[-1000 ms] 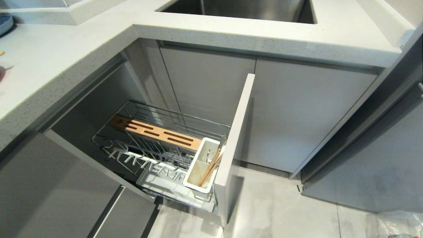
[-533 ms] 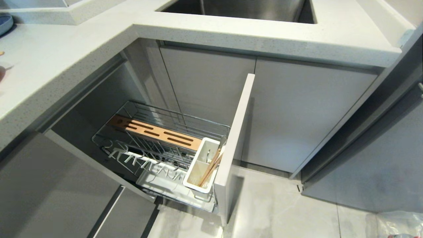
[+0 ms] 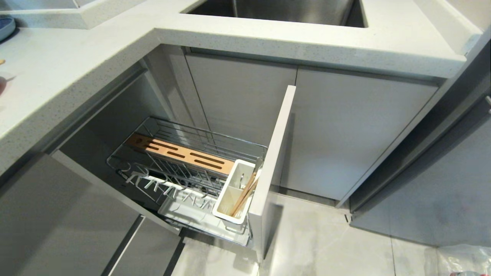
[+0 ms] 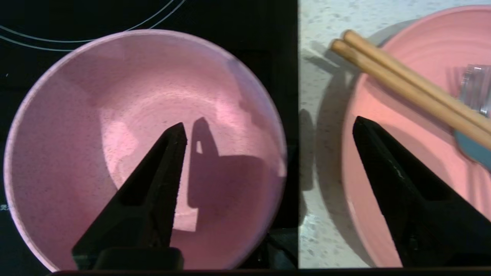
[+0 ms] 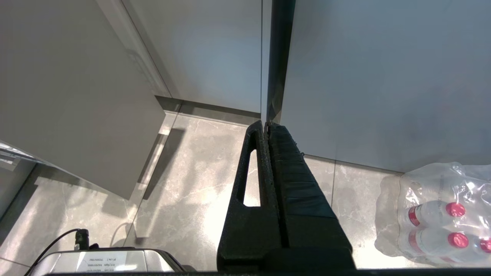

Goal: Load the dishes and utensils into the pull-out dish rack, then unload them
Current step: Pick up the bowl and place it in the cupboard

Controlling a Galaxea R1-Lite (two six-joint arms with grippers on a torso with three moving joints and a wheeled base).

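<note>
The left gripper [image 4: 270, 134] is seen only from its wrist camera; both black fingers are spread wide with nothing between them. One fingertip [image 4: 174, 140] hangs over the inside of the pink bowl [image 4: 96, 126], which sits upright on a black glass surface [image 4: 238, 23] marked with thin white arcs. Contact between finger and bowl cannot be confirmed; only a shadow is cast on the bowl's floor. The other fingertip [image 4: 368, 132] lies over the near rim of the pink plate [image 4: 422, 61], which rests on the speckled countertop [image 4: 318, 23] just beside the bowl. The plate is cut off at the frame edge. Across the plate, on the far side of that finger, a pair of wooden chopsticks [image 4: 402, 80] is laid; their right-hand ends run out of frame. The fork [image 4: 473, 147] is only partly seen: a grey-blue patch and blurred tines under the chopsticks.

From the head camera neither arm is visible. The pull-out dish rack [image 3: 191, 161] is drawn out below the countertop. A second pair of chopsticks [image 3: 243, 193] leans in the white caddy [image 3: 226, 199]; the rear compartment's contents are hard to make out.

The right gripper [image 5: 267, 126] is pressed closed on nothing, hanging over the floor [image 5: 199, 172] near a wrapped pack of bottles [image 5: 441, 214], which is cut off at the edge.
</note>
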